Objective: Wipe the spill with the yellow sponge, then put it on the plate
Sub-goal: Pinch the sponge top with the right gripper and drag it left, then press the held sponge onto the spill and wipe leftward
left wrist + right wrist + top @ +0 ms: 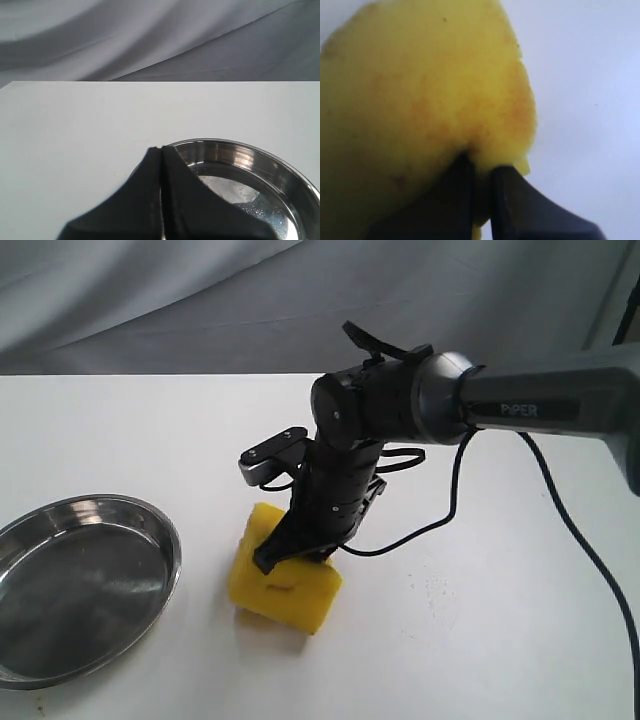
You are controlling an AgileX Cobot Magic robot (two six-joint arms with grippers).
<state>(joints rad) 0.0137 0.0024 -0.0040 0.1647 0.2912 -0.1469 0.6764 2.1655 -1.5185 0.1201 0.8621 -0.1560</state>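
Right gripper [300, 548]: clamped on the yellow sponge [285, 592], its black fingers pinching the block's upper edge. The arm reaches in from the right side of the exterior view.

Close-up of the grip: in the right wrist view the right gripper's [482, 167] two dark fingers nip a corner of the foam, and the yellow sponge [420, 90] fills most of the picture.

Sponge: bright yellow, thick, tilted. Its lower edge is at the white table [500, 640], near the middle of the exterior view. Whether it presses on the surface or hangs just clear cannot be told.

Sponge faces: a small slit shows on the side turned to the exterior camera, and brownish-orange staining spreads over the face seen from the right wrist.

Plate [172, 540]: a round, shiny steel dish at the left edge of the table, near the sponge but apart from it, with nothing lying in it.

Left gripper [160, 148]: drawn closed, the two black fingers meeting tip to tip with nothing between them. It does not show in the exterior view.

Beyond the left gripper: the plate [240, 150] lies just past the fingertips, with bright reflections in its bowl.

Tabletop marks: faint specks [435, 588] on the white surface to the right of the sponge, too small to make out.

Backdrop: grey draped cloth [200, 300] behind the table, and a black cable [590, 560] trailing from the arm.
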